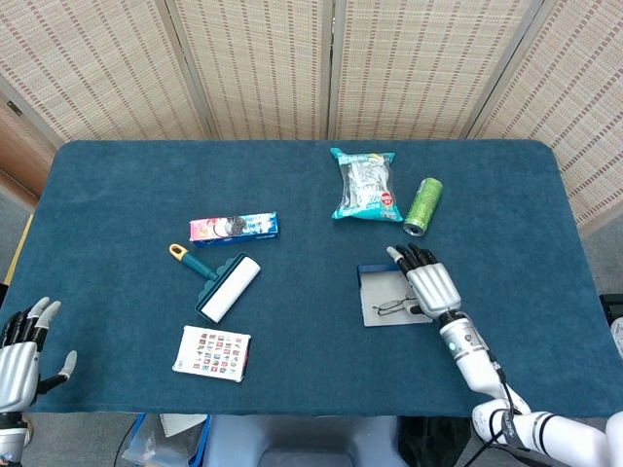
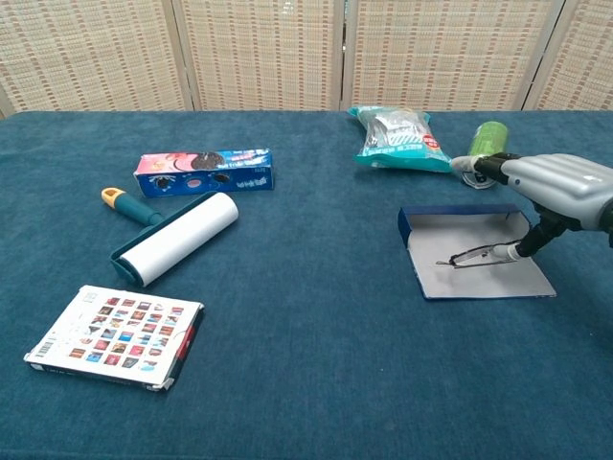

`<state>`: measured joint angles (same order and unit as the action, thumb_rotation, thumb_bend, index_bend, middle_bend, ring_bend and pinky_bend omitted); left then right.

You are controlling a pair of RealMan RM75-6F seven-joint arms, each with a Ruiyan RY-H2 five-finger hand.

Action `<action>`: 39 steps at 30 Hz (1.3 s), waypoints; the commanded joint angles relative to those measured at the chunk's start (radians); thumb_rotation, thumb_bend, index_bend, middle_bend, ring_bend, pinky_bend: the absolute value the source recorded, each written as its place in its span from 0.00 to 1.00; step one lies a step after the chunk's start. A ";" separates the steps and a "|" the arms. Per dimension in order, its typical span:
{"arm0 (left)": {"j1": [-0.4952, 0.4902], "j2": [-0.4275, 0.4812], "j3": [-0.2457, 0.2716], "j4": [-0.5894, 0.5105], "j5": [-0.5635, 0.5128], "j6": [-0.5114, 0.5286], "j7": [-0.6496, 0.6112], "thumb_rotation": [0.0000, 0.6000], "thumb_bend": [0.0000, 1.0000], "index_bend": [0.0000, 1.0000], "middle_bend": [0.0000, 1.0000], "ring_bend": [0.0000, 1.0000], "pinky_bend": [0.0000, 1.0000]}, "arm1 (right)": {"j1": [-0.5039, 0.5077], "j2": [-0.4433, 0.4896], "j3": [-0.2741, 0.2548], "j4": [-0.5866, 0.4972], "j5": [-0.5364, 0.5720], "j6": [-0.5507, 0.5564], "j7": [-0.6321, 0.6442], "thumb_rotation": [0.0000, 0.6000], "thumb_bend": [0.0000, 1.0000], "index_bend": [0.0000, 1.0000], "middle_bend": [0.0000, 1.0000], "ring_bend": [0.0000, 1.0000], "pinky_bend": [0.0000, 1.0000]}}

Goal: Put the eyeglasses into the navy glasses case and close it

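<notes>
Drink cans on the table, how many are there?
1. A green can lies on its side at the far right of the table, just right of the teal snack bag. None seems hidden.

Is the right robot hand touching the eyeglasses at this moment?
Touching. In the chest view, the right robot hand has its thumb on the end of the eyeglasses, which lie on the open navy glasses case.

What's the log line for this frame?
right hand: touches glasses in open case | left hand: idle, open | lid: not closed
</notes>
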<state>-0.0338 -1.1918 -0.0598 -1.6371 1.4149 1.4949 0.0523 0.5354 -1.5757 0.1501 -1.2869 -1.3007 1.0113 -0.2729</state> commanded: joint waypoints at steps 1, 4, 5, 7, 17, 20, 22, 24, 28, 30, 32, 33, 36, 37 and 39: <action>-0.001 0.001 -0.001 -0.002 0.001 0.000 0.000 1.00 0.35 0.10 0.05 0.07 0.00 | 0.008 0.003 0.006 -0.005 0.016 -0.010 -0.011 1.00 0.08 0.00 0.01 0.00 0.11; 0.001 0.002 -0.001 -0.002 -0.001 0.003 0.000 1.00 0.35 0.10 0.05 0.07 0.00 | 0.012 0.013 0.002 -0.022 0.026 -0.019 -0.027 1.00 0.04 0.00 0.00 0.00 0.10; 0.002 0.002 -0.001 -0.002 -0.002 0.003 0.000 1.00 0.35 0.10 0.05 0.07 0.00 | 0.012 0.017 -0.001 -0.027 0.027 -0.021 -0.031 1.00 0.04 0.00 0.00 0.00 0.10; 0.002 0.003 0.001 -0.001 -0.005 0.000 0.002 1.00 0.35 0.10 0.05 0.07 0.00 | 0.014 0.021 -0.006 -0.033 0.033 -0.029 -0.036 1.00 0.03 0.00 0.00 0.00 0.09; 0.000 0.002 0.000 -0.003 -0.004 0.000 0.006 1.00 0.35 0.10 0.05 0.07 0.00 | 0.061 -0.019 0.026 0.006 0.083 -0.062 -0.055 1.00 0.02 0.00 0.00 0.00 0.08; 0.002 0.002 0.002 -0.003 -0.008 0.000 0.008 1.00 0.35 0.10 0.05 0.07 0.00 | 0.081 -0.038 0.040 0.030 0.102 -0.073 -0.067 1.00 0.02 0.00 0.00 0.00 0.08; 0.003 0.003 0.002 -0.003 -0.008 0.000 0.007 1.00 0.35 0.10 0.05 0.07 0.00 | 0.090 -0.045 0.046 0.041 0.115 -0.080 -0.075 1.00 0.03 0.00 0.00 0.00 0.08; 0.006 0.004 0.002 -0.004 -0.008 0.005 0.005 1.00 0.35 0.10 0.05 0.07 0.00 | 0.094 -0.039 0.048 0.031 0.122 -0.081 -0.080 1.00 0.04 0.00 0.00 0.00 0.08; 0.013 0.007 0.003 0.002 -0.017 0.007 0.000 1.00 0.35 0.10 0.05 0.07 0.00 | 0.079 -0.001 0.029 -0.030 0.104 -0.060 -0.080 1.00 0.04 0.00 0.00 0.00 0.07; 0.012 0.007 0.004 0.004 -0.017 0.004 0.001 1.00 0.35 0.10 0.05 0.07 0.00 | 0.075 0.022 0.016 -0.074 0.089 -0.059 -0.071 1.00 0.04 0.00 0.00 0.00 0.06; 0.011 0.005 0.005 0.003 -0.013 0.004 0.002 1.00 0.35 0.10 0.05 0.07 0.00 | 0.075 0.033 0.010 -0.109 0.072 -0.055 -0.057 1.00 0.04 0.00 0.00 0.00 0.06; 0.010 0.005 0.005 0.002 -0.011 0.005 0.003 1.00 0.35 0.10 0.05 0.07 0.00 | 0.077 0.033 0.009 -0.117 0.065 -0.053 -0.053 1.00 0.04 0.00 0.00 0.00 0.06; 0.011 0.005 0.004 0.000 -0.009 0.008 0.004 1.00 0.35 0.10 0.05 0.07 0.00 | 0.095 0.016 0.013 -0.121 0.059 -0.059 -0.058 1.00 0.04 0.00 0.00 0.00 0.06; 0.012 0.006 0.004 0.000 -0.009 0.009 0.003 1.00 0.35 0.10 0.05 0.07 0.00 | 0.103 0.009 0.016 -0.121 0.062 -0.065 -0.062 1.00 0.04 0.00 0.00 0.00 0.06; 0.016 0.008 0.004 0.000 -0.012 0.013 0.002 1.00 0.35 0.10 0.05 0.07 0.00 | 0.119 -0.011 0.022 -0.113 0.071 -0.075 -0.074 1.00 0.04 0.00 0.00 0.00 0.06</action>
<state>-0.0191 -1.1847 -0.0556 -1.6374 1.4037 1.5070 0.0546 0.6430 -1.5741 0.1675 -1.4049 -1.2367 0.9447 -0.3381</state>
